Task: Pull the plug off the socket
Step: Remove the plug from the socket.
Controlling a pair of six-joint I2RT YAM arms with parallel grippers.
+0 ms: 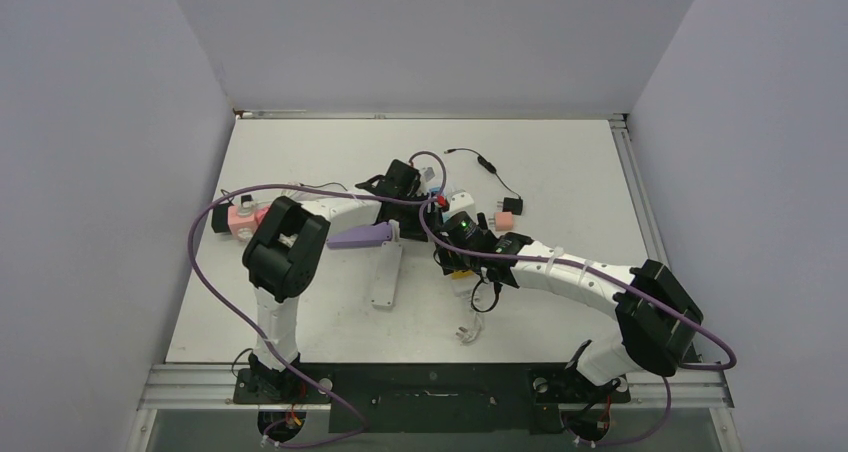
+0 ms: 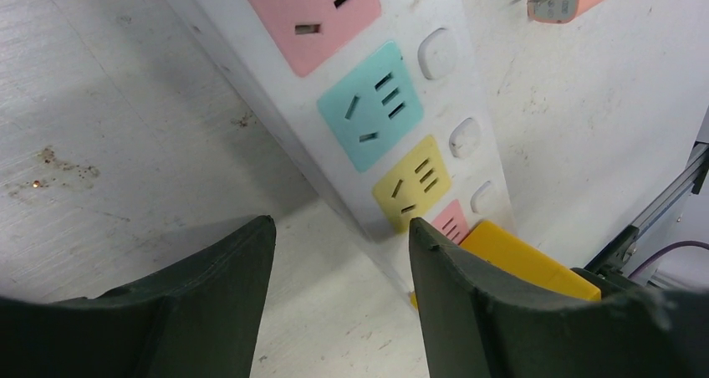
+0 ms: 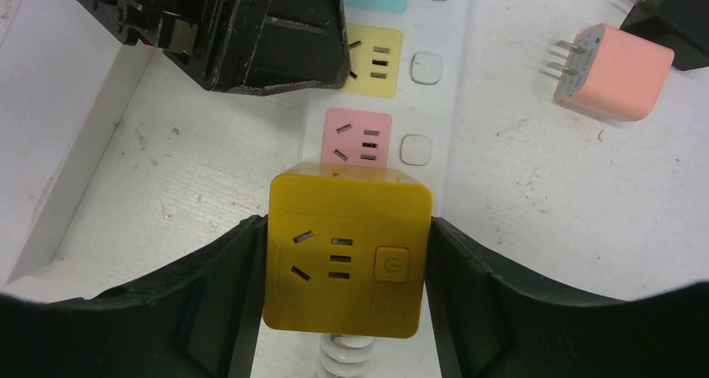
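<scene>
Right wrist view showed my right gripper clamped on the yellow cube plug, which sat plugged into the end of the white power strip, ready for pulling. My left gripper, partly open, straddled that strip's edge, likely to brace it.

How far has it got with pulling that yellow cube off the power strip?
Done: the right gripper sits around the yellow cube plug, fingers against both its sides. In hand: the left gripper straddles the power strip, jaws open, apparently to steady it. Left: the pull itself; the cube is not yet off the strip's end.
</scene>
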